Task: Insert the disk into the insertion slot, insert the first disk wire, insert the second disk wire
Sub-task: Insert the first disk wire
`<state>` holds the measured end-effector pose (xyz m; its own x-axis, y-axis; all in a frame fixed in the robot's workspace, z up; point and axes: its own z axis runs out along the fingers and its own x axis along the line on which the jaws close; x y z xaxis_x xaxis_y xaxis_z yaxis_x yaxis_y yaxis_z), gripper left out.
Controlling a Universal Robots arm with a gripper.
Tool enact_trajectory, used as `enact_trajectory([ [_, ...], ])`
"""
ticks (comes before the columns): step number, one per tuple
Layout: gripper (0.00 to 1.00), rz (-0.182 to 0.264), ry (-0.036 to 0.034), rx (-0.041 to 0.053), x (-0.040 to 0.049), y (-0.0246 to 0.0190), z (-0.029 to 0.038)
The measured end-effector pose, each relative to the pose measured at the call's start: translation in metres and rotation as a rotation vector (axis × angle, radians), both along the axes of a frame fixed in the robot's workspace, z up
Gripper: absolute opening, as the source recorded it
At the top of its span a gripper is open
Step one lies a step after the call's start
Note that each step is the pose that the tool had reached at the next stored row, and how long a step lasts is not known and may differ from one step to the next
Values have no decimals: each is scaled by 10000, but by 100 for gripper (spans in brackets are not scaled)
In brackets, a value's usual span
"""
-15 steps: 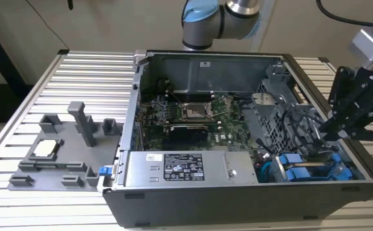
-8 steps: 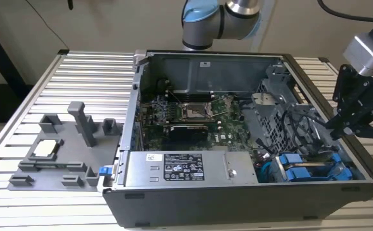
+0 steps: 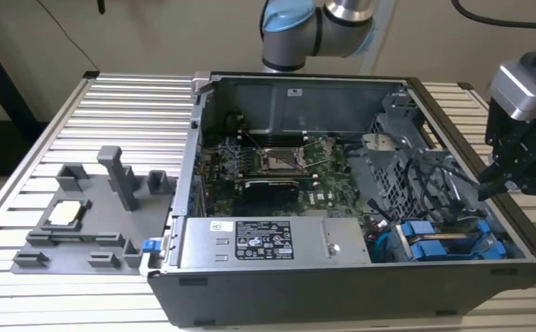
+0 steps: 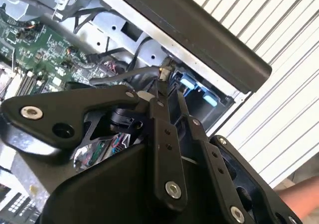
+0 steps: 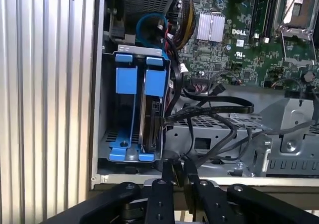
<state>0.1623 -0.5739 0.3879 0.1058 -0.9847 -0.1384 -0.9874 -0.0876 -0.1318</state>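
- Ribbed silver aluminium tabletop [image 3: 55,138] fills the scene. An open dark-grey computer case [image 3: 342,297] lies on it, and a grey plastic fixture block [image 3: 93,214] sits to the exterior view's left of the case.
- At the case's near side, a big grey metal box [image 3: 342,242] carries a white label [image 3: 263,240] with small dark print. A smaller white sticker [image 3: 295,90] sits on the far inner wall. The green motherboard [image 5: 239,45] bears white lettering.
- A silver-grey metal disk in a bright blue plastic carrier frame [image 5: 149,109] stands in the grey rectangular insertion slot [image 5: 112,139] at the case's near right corner. It is just beside a second blue-fronted carrier [image 5: 126,79], and a black plug [image 5: 157,129] sits against its edge.
- At the far edge the arm's grey and light-blue joint [image 3: 309,28] stands behind the case.
- Black gripper [image 3: 485,188] hangs over the case's right wall, under a silver wrist housing [image 3: 526,86], with its fingers angled down toward the interior.
- In both wrist views the gripper [image 4: 167,84] [image 5: 177,167] has its fingers drawn nearly together. In the second wrist view they pinch the end of a thin grey cable [image 4: 124,74].
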Motion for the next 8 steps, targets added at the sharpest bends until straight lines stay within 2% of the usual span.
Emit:
enact_trajectory([
  [6, 24, 609, -468, -86, 0, 41, -40],
  [8, 24, 805, -601, -120, 0, 58, -55],
])
